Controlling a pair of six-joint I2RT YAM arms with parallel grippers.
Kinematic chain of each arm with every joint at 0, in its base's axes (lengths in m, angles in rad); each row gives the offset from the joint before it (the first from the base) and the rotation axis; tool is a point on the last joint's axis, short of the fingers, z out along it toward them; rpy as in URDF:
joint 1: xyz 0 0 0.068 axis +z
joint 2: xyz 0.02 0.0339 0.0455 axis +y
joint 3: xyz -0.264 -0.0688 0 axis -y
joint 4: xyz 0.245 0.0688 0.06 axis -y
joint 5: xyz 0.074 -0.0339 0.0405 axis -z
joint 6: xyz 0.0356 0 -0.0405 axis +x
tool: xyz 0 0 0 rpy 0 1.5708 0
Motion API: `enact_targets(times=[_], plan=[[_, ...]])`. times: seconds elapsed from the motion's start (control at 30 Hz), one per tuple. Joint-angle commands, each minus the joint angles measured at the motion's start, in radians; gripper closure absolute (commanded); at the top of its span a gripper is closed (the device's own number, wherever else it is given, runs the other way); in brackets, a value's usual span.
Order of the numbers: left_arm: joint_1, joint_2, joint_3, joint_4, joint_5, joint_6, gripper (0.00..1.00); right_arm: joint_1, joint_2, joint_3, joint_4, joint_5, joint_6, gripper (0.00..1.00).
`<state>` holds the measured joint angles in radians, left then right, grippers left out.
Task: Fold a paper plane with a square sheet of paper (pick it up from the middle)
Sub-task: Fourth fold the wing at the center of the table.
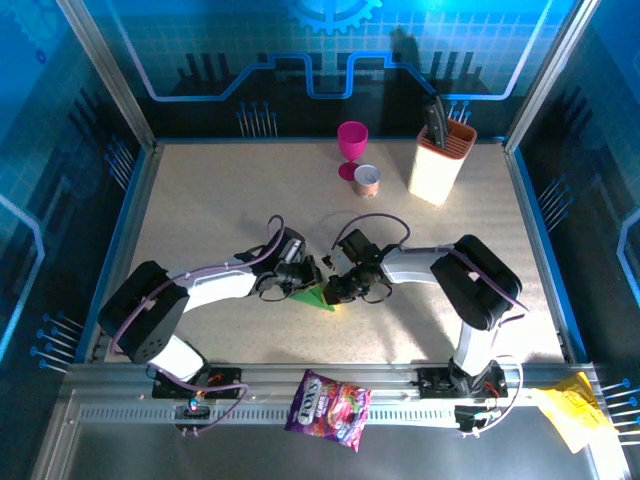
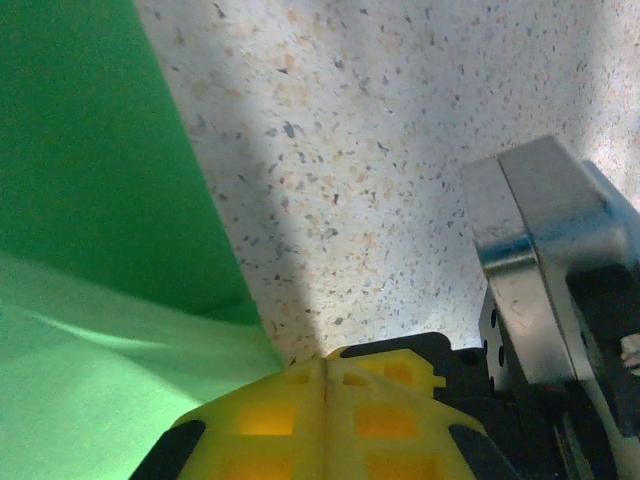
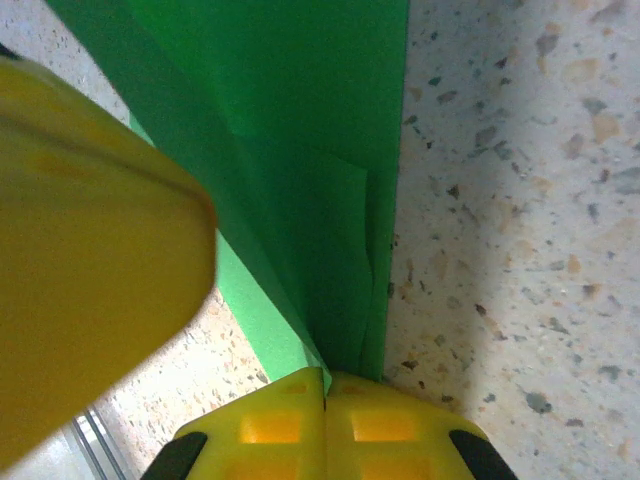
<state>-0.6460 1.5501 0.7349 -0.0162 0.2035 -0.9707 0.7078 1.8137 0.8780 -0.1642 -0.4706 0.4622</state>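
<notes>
The right gripper (image 3: 325,420) is fully closed. In its wrist view the layered edge of the green paper (image 3: 300,130) runs straight into the seam between the yellow fingers, so the paper appears pinched there. The left gripper (image 2: 325,415) is also fully closed. The paper lies against the left side of its fingers, but it cannot be told whether any layer is caught between them. From above, both tools meet tip to tip at mid-table, with the paper showing as a small pointed wedge beneath them on the speckled table (image 1: 200,200). Risk: with two closed tips this near each other, pulls in opposing directions could tear the thin sheet or drag the crease off line. A pinch holding only one layer could let the fold spring open on release. Well apart, at the far edge, stand a pink goblet (image 1: 351,148), a small can (image 1: 367,180) and a knife block (image 1: 441,158). On the near rail lie a purple snack bag (image 1: 328,408), its lettering too small to read with certainty, and a crumpled yellow sheet (image 1: 572,408).
</notes>
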Motion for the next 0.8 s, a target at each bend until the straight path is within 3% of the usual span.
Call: enact_targets(times=[0.0, 0.77], plan=[[-0.006, 0.035, 0.006, 0.024, -0.019, -0.018, 1.0, 0.013, 0.1, -0.068, -0.219, 0.095, -0.029, 1.0], [0.045, 0.138, 0.045, -0.029, -0.066, 0.039, 1.0, 0.012, 0.104, -0.076, -0.221, 0.09, -0.036, 1.0]])
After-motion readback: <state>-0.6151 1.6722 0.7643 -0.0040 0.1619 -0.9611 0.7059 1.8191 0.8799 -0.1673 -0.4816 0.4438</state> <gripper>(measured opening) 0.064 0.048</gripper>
